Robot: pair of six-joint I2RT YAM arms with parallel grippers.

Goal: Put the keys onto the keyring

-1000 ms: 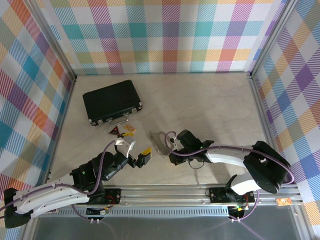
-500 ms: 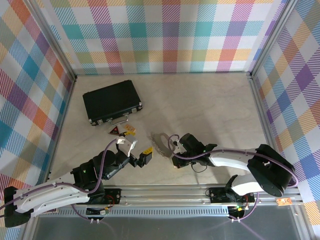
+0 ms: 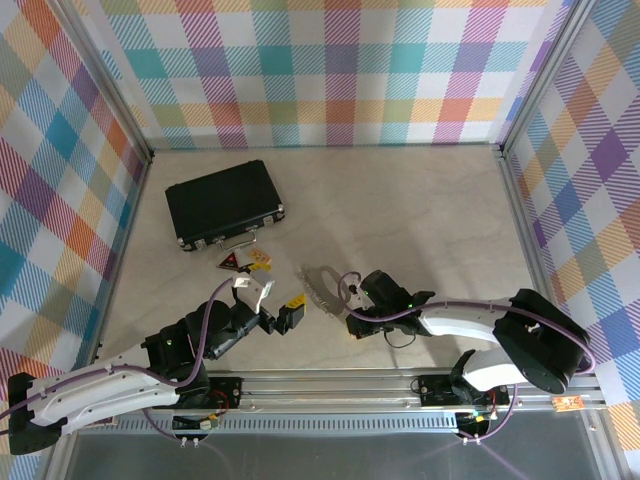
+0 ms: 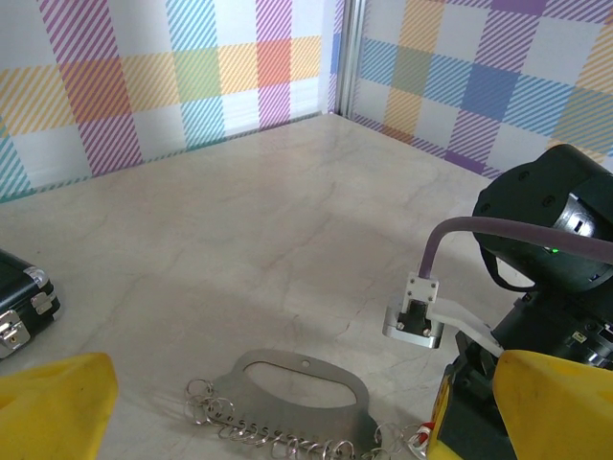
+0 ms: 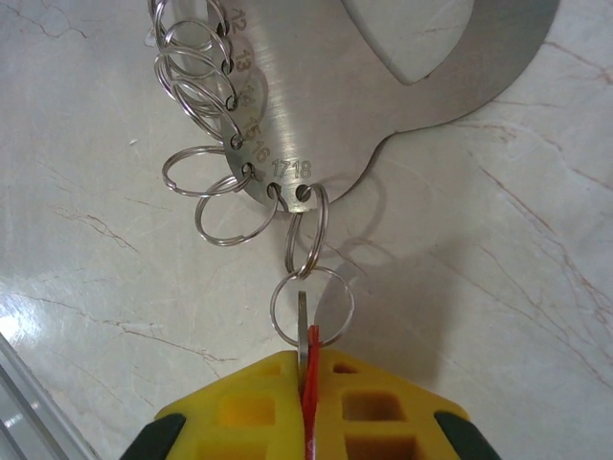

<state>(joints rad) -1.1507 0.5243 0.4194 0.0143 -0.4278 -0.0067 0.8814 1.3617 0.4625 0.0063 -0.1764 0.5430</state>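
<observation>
The keyring (image 5: 326, 105) (image 3: 320, 283) is a flat grey metal D-shaped plate with a row of small split rings along one edge. It lies on the table in front of both arms. My right gripper (image 5: 308, 362) is shut on the key (image 5: 304, 328), gripping it together with a red piece. The key's silver end pokes up inside the last small ring (image 5: 312, 305), which hangs from the plate's end hole. From above, the right gripper (image 3: 352, 318) sits just right of the plate. My left gripper (image 4: 306, 383) is open, its yellow fingers well above the table, holding nothing.
A black case (image 3: 222, 203) lies at the back left. A dark triangular tag (image 3: 232, 262) and a tan tag (image 3: 262, 258) lie just in front of it. The right arm's wrist (image 4: 546, 220) stands close on the right of the left gripper.
The right arm has drawn a little toward the near edge and to the right with the key. The keyring has hardly shifted. The left arm has not moved.
</observation>
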